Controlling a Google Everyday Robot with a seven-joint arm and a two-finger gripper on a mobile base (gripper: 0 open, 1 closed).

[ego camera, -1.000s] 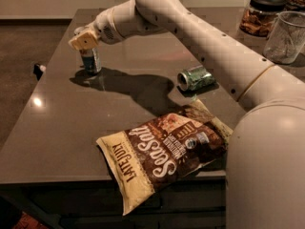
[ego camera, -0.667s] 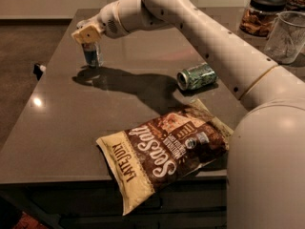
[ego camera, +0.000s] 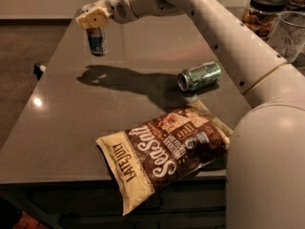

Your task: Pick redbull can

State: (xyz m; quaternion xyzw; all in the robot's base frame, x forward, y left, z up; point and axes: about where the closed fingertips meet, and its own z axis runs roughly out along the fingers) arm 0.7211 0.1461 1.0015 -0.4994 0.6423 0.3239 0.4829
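Gripper [ego camera: 94,24] jaws hold the redbull can [ego camera: 97,42] upright above the table's [ego camera: 66,123] far-left

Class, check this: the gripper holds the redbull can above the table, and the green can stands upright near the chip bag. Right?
No. The camera view shows the green can lying on its side near the chip bag, not upright. The gripper does hold the redbull can above the table.

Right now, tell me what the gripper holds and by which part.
The gripper holds the slim can by its top end, hanging above the table.
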